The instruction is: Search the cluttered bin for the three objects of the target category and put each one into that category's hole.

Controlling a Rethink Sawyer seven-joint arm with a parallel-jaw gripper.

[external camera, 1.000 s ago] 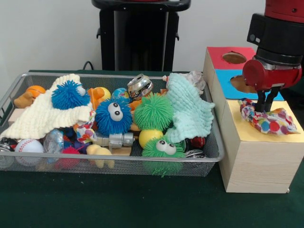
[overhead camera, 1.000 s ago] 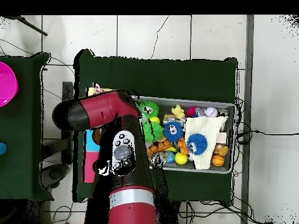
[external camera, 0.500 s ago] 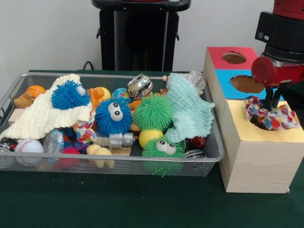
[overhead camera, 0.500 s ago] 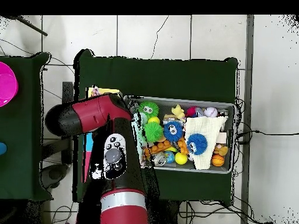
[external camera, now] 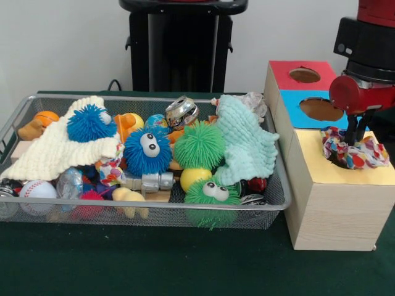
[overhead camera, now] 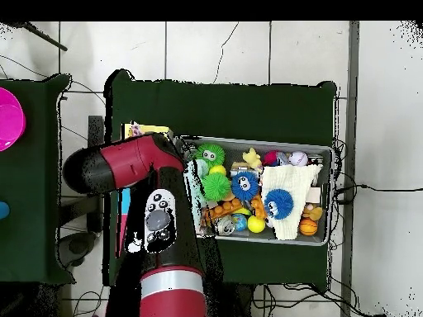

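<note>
On green table, white wall behind: gripper clamped on polka-dot cloth.

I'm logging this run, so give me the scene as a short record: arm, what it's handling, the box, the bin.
gripper: above the yellow section of the wooden box, fingers down in the cloth
held item: polka-dot cloth, bunched over the yellow section's hole, partly in
other holes: red and blue, both unoccupied
bin: wire mesh bin left of the box, crowded with toys
cloths in bin: cream cloth, mint cloth
</note>
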